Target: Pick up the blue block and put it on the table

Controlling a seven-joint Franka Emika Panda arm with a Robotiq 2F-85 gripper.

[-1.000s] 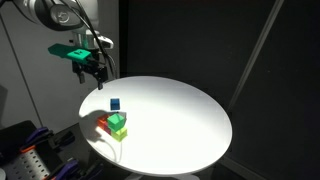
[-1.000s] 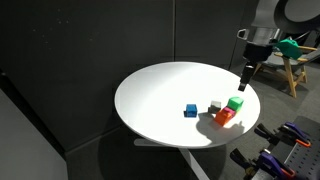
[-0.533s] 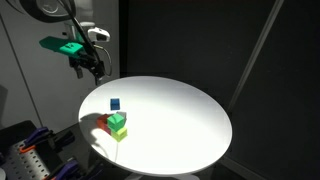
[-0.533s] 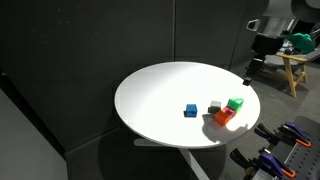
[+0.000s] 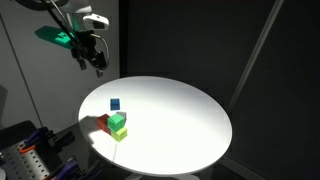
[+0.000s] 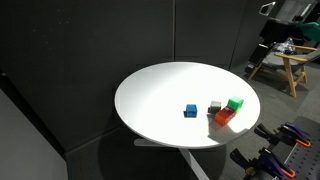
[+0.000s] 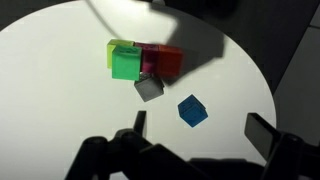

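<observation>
the hand [image 5: 97, 64] hangs in the air above and outside the edge of the desk [image 5: 185, 125], touching nothing; in the wrist view its two dark fingers [image 7: 139, 120] stand spread wide with the white top and the blue block showing between them, so it is empty. the blue block [image 5: 115, 103] sits flat on the desk, alone, a little way in from the edge nearest the robot and apart from the other blocks; in an exterior view it lies closer to the middle of the round top [image 6: 190, 110] than the rest, and in the wrist view it shows as a small blue cube [image 7: 192, 111] turned at an angle, low in the picture between the two fingers. nearer that same edge lies a tight cluster: a bright green cube [image 7: 125, 62] and an orange-red cube [image 7: 163, 62] with a magenta block between them, with a small grey block [image 7: 149, 87] just beside them on the side that faces the blue block. in both exterior views the cluster sits close to the rim of the desk; whether the green cube rests on the top itself or on something beneath it i cannot tell. a broad shadow falls across the top by the cluster in the wrist view. the rest of the white top is lit brightly against a black backdrop
</observation>
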